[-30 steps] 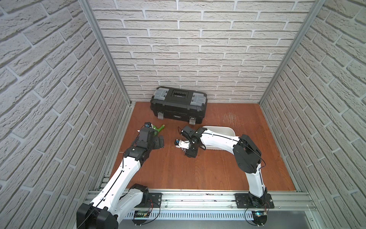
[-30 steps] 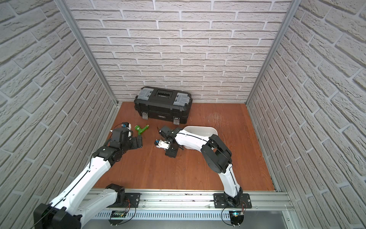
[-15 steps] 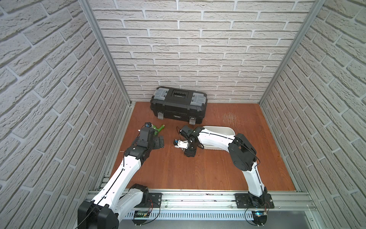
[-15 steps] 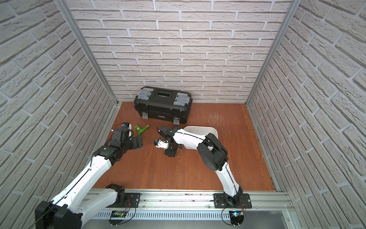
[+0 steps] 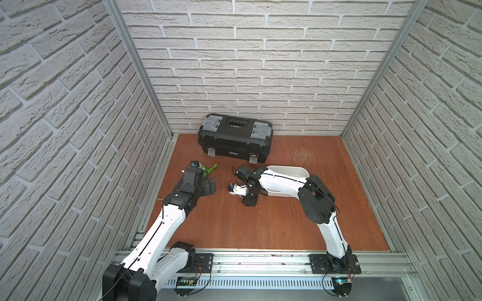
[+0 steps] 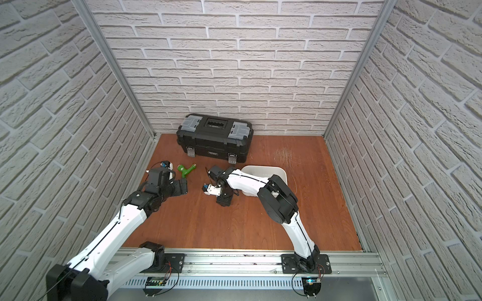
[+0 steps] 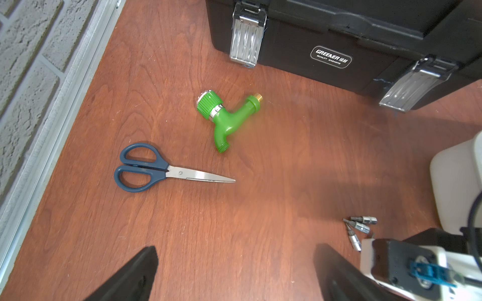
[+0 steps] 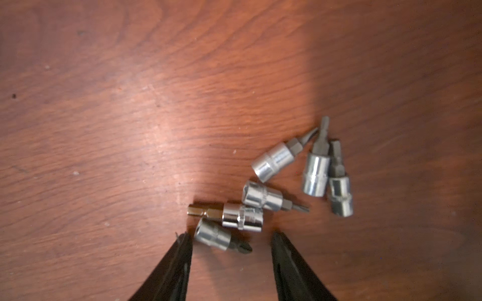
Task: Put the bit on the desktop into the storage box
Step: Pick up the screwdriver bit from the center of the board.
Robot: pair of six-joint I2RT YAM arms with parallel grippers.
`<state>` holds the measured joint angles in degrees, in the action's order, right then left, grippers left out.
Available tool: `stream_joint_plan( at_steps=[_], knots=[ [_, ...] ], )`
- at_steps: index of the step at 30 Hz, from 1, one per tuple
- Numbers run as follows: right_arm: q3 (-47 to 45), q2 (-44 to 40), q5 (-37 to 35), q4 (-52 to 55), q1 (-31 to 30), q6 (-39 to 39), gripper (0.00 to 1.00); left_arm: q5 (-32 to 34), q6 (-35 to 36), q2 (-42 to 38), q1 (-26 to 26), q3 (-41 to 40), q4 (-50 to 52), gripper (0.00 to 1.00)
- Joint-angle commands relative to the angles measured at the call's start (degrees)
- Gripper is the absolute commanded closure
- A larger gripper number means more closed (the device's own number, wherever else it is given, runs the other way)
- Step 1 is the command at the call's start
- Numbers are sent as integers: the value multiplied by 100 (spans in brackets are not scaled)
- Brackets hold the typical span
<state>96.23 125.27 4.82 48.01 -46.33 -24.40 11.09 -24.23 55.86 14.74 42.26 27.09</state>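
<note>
**A:** Where are the bits, and which arm is nearer?

**B:** Six chrome socket bits (image 8: 263, 199) lie in a loose cluster on the red-brown wooden counter (image 8: 130, 91). The right end effector (image 8: 230, 241) hangs directly over them, pointing down. The left end effector (image 7: 236, 249) is well apart from them, its jaws wide and empty. It is nearer the scissors (image 7: 146, 168) and a green tap fitting (image 7: 224, 117).

**A:** What is the right one holding?

**B:** Nothing. Its jaws stand partly apart. The nearest bit (image 8: 212, 233) lies on the counter between the two fingertips, close to one finger and with clear space before the other.

**A:** How does that bit lie?

**B:** Its long axis runs nearly across the gap, socket end toward one finger and dark tip toward the other. The jaws would likely meet it end to end, which looks a slippery hold. Another bit lies just beside it, on the side away from the fingers.

**A:** And the storage box?

**B:** In a top view, the white storage box (image 5: 292, 172) sits just beside the right arm, partly hidden by its forearm.
</note>
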Motion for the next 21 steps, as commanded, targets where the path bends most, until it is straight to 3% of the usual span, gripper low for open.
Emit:
stream_joint_plan(
  at_steps=[1,21],
  knots=[
    [41,56,131,52,10,24,47,-16,-38,31,-39,-29,7,2],
    [-327,-129,-60,-72,-245,132,57,-26,-58,48,-48,-42,7,2]
  ],
)
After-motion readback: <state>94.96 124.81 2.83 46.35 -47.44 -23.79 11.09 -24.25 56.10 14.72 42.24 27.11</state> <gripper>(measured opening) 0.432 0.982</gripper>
